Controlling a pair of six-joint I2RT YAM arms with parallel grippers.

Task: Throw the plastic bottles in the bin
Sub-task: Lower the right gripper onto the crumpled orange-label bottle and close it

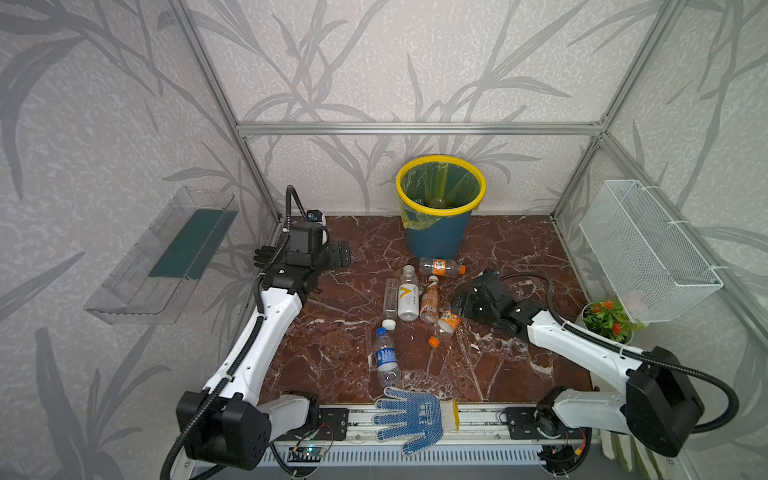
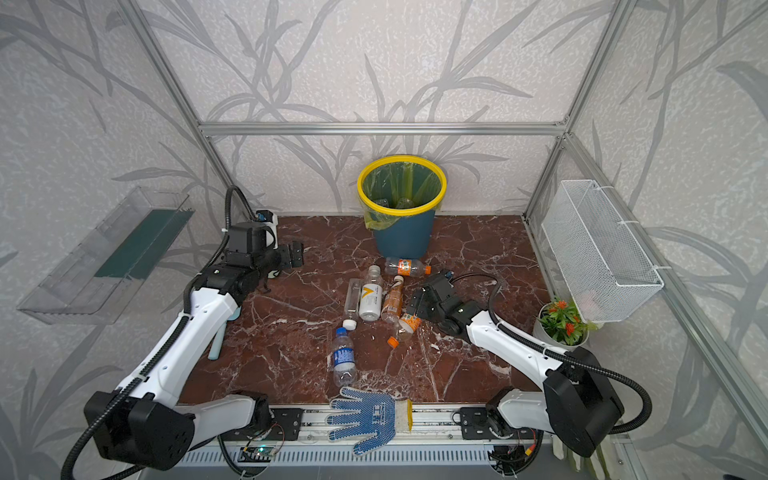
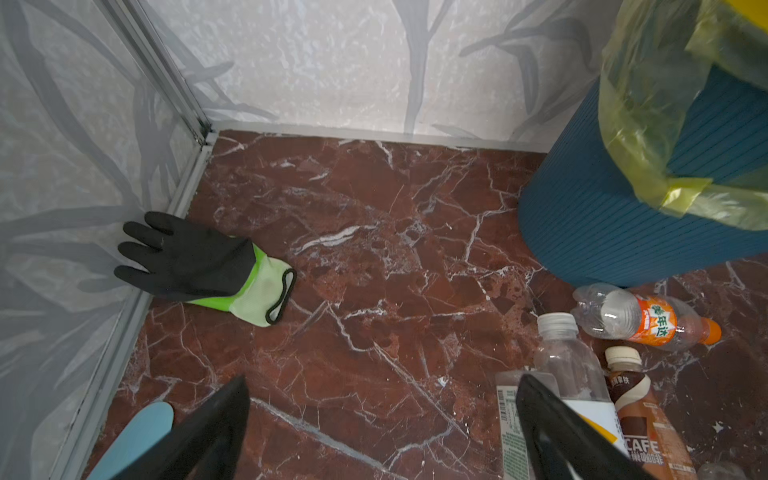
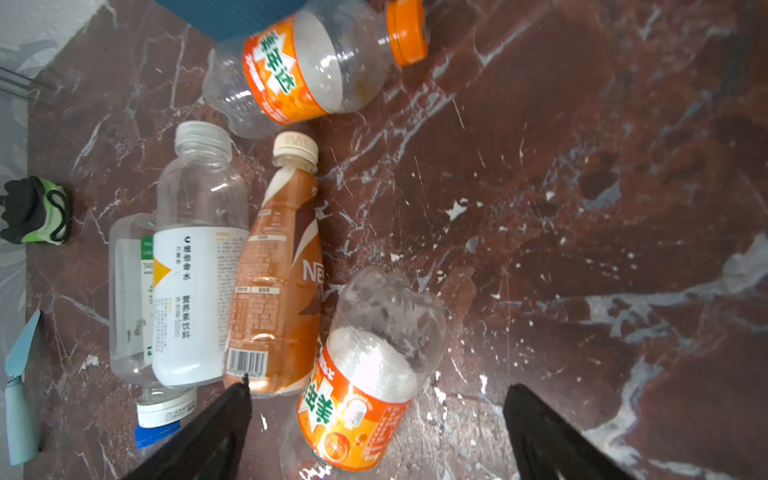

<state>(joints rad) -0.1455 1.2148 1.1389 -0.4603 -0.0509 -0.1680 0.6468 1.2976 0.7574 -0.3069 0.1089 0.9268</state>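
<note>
We see the left pincer [image 3: 384, 380] gaping wide and empty over the tabletop [image 1: 332, 332], the right pincer [image 4: 378, 382] equally wide, gripping nothing, above the plastic bottles [image 1: 408, 297] lying mid-tabletop before the bin [image 1: 436, 237] at its far edge.

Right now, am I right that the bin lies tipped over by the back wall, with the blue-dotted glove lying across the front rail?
Not quite: the bin stands upright by the back wall, its open mouth facing up, as both top views show. The blue-dotted glove does lie across the front rail.
</note>
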